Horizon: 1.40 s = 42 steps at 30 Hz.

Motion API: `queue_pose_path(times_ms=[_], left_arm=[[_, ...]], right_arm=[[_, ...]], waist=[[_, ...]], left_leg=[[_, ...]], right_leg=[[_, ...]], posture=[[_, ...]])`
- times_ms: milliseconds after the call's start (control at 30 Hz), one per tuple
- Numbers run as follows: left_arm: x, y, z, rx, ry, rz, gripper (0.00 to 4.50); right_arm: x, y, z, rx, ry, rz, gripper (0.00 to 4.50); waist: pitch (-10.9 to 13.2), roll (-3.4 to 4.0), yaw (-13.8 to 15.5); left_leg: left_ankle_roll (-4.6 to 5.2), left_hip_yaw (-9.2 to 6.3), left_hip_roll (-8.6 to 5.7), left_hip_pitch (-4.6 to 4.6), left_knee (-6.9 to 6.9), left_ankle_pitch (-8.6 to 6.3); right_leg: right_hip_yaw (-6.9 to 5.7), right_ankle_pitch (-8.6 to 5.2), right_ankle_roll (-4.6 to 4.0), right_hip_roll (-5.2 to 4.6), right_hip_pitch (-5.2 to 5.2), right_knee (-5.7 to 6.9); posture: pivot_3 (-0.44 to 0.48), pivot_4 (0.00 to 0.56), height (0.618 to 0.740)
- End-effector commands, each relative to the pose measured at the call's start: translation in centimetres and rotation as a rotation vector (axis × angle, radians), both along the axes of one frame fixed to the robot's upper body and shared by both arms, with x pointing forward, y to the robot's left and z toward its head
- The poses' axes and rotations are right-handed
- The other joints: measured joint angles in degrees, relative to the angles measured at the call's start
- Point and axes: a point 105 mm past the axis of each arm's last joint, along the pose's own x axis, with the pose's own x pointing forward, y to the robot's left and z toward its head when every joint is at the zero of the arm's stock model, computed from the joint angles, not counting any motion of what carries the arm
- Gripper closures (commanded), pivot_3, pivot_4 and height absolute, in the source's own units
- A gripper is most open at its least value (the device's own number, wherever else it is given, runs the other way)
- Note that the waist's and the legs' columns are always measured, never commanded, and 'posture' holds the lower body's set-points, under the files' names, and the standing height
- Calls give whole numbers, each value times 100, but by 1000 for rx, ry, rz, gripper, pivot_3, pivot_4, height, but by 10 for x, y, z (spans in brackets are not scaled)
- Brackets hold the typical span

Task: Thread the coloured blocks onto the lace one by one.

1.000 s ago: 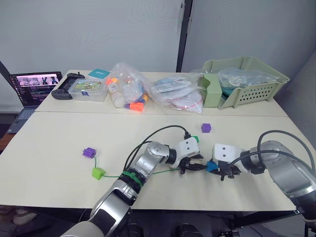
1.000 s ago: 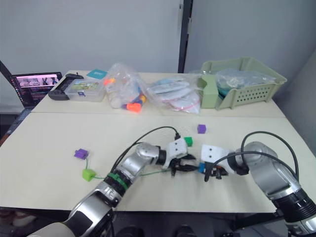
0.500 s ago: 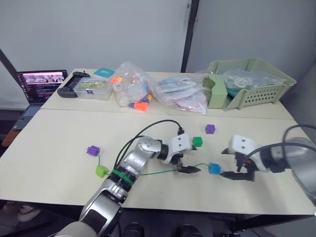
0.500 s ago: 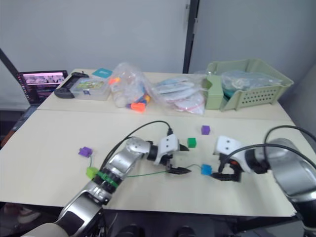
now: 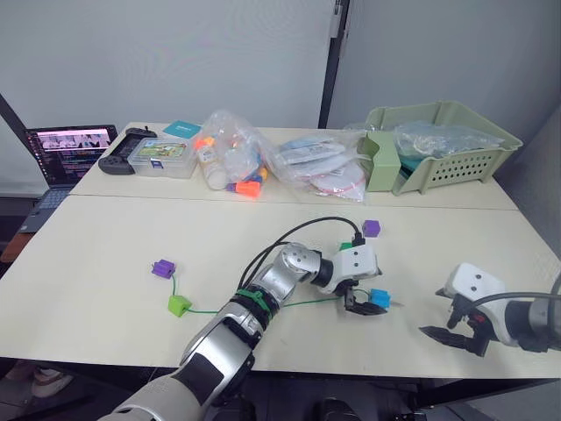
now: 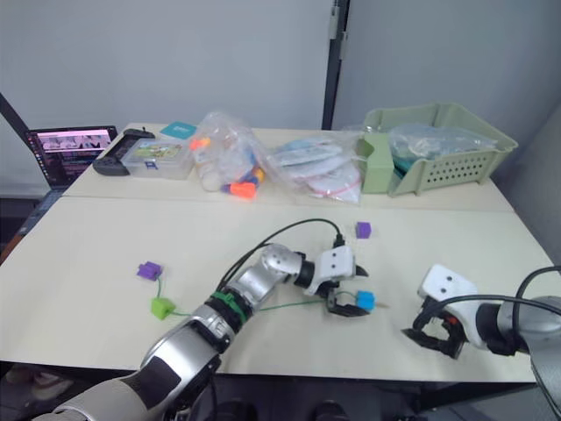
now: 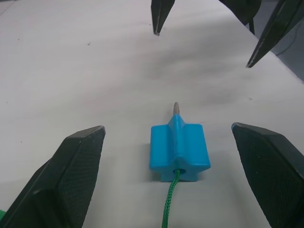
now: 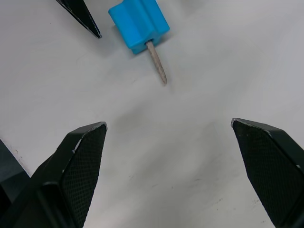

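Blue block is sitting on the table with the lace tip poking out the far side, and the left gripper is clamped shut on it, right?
Not quite. The left gripper is open, its fingers standing clear on either side of the blue block, as the left wrist view shows. The rest holds: the block lies on the table with the lace through it and its tip poking out.

The blue block lies on the table, the green lace threaded through, stiff tip poking out.

The dark green block (behind the left claw) sits mostly hidden.
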Motion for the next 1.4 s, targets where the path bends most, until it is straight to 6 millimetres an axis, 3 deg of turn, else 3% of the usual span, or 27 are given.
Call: queue_pose_path(times_ms=[33, 367, 433, 633, 867, 933, 1133, 1400], left_arm=[[-1, -14, 10, -20, -47, -11, 265], [-5, -18, 4, -20, -26, -22, 3480], [-4, -17, 4, -19, -29, -20, 3797], [-3, -11, 2, -10, -33, -19, 3797], [3, -5, 1, 5, -29, 9, 3797], [1, -1, -2, 25, -5, -5, 2756], [2, 4, 6, 30, 1, -11, 852], [-2, -12, 18, 13, -5, -12, 852]], right_arm=[[-2, -1, 10, -12, -57, -15, 24], [8, 14, 0, -27, -78, 72, 0], [14, 17, -2, -35, -86, 94, 0], [32, 28, -8, -42, -93, 159, 0], [36, 29, -7, -46, -89, 168, 0], [37, 30, -6, -41, -90, 171, 0], [35, 28, -3, -32, -88, 161, 0], [29, 20, -3, -44, -81, 122, 0]], waist=[[0, 0, 8], [0, 0, -7], [0, 0, -7], [0, 0, -23], [-1, 1, -11], [-1, 1, -13], [-1, 2, -19], [-1, 2, 14]], left_leg=[[0, -1, 0, 1, 0, 0], [0, 0, 0, 1, 0, 0], [0, -1, 0, 4, 0, 0], [0, 0, 0, 4, 0, 0], [0, -1, 0, 0, -1, 0], [0, -1, 0, 1, -1, 0], [0, -2, 1, 1, -1, 0], [0, -1, 0, -3, 1, 0]], right_leg=[[-1, 0, 0, 0, 1, 0], [-1, 0, 1, 1, 0, -1], [-2, 0, 1, 1, 3, -1], [-1, 0, 0, 0, 3, 0], [-1, 0, 0, 0, 1, -1], [-2, 0, 0, 0, 1, 0], [-2, 0, 0, 1, -1, 0], [-1, 0, 1, 0, 0, -1]], posture=[[0, 150, 737], [0, 150, 737], [0, 150, 737], [0, 150, 737], [0, 150, 737], [0, 150, 737], [0, 150, 737], [0, 150, 737]])
